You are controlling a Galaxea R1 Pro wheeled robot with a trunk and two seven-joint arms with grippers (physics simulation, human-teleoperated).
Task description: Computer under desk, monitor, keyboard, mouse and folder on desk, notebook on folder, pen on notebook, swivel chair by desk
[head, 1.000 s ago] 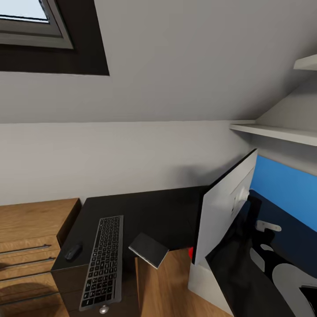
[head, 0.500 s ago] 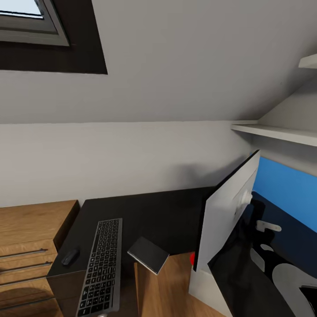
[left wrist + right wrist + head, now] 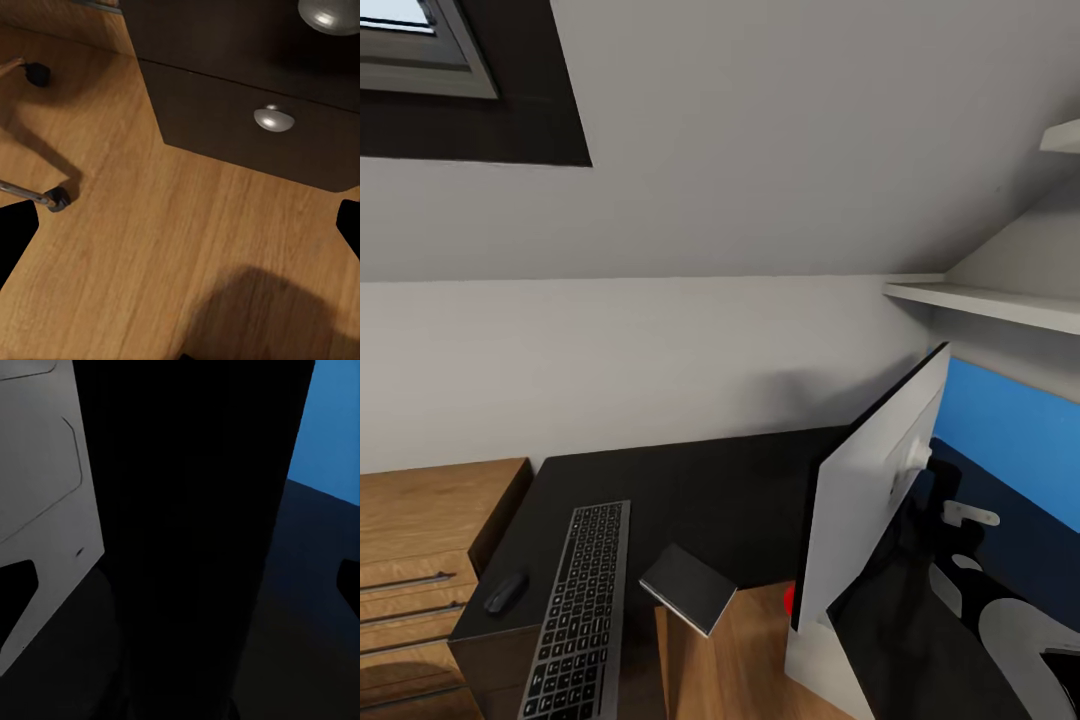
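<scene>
Black desk (image 3: 690, 480): notebook (image 3: 688, 588) overhangs its edge beside keyboard (image 3: 577, 610); both grippers look spread.

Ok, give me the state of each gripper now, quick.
Left gripper: jaws spread wide, holding nothing, over the wooden floor.
Right gripper: jaws spread wide, nothing gripped.

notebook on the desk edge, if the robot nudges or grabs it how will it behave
The notebook is thin and flat, so it would probably slide rather than roll on the glossy desk. One corner seems to hang past the desk's front edge, so a push that way may tip it off. That overhang could give fingers a lip to pinch. It looks light, possibly bendy.
</scene>
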